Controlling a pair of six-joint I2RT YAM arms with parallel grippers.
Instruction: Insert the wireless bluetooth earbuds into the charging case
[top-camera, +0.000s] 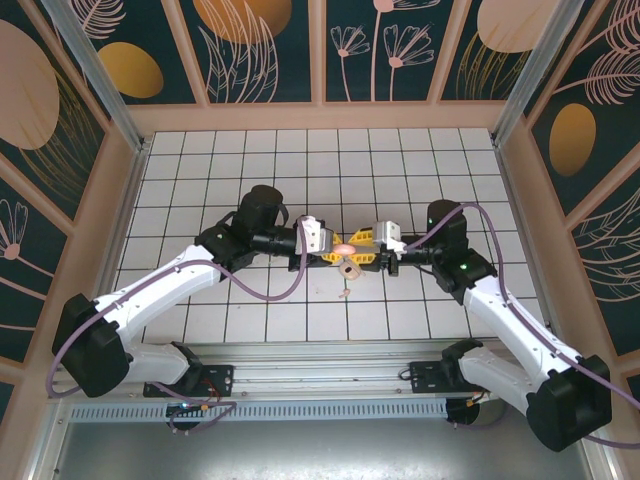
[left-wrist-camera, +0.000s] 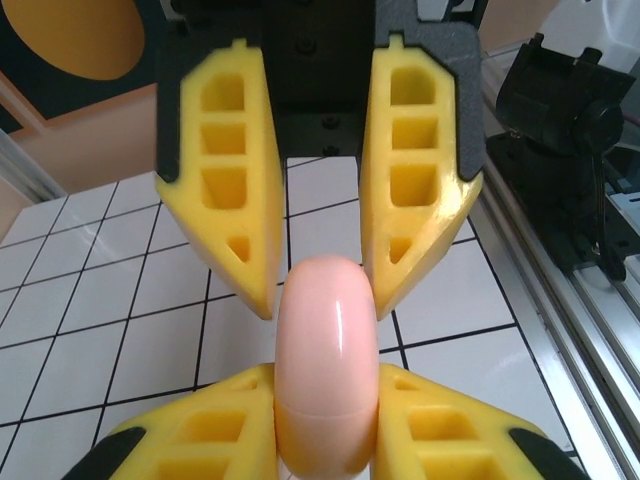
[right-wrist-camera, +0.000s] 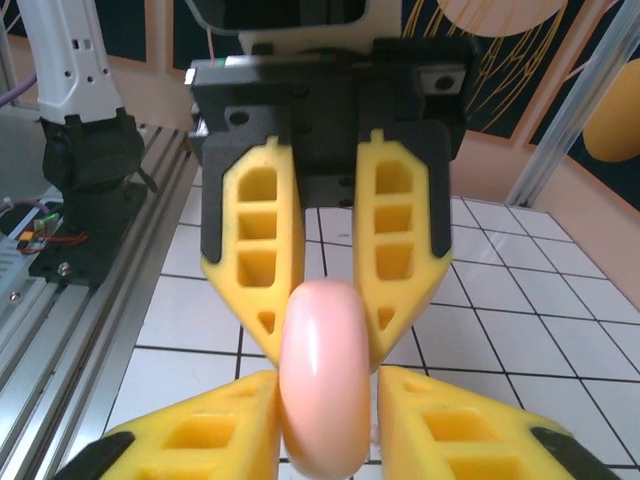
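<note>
While both pairs of fingers are crowding around it, the charging case is appearing in the top view as a small pink spot over the middle of the tabletop. In the wrist views it is looking like a smooth pink oval, and its lower end is being cut off by the picture edge. Whether the wireless bluetooth earbuds are lying inside it, I cannot tell.

The left gripper is pressing its yellow fingers on both sides of the case and gripping it. The right gripper is coming from the opposite side. Its fingers are standing close on each side of the case, but I cannot tell if they are squeezing it or loose.

A cream ring-shaped piece is lying on the tabletop just beside the fingers, toward the arm bases. A tiny pale speck is lying near it, too small to name.
</note>
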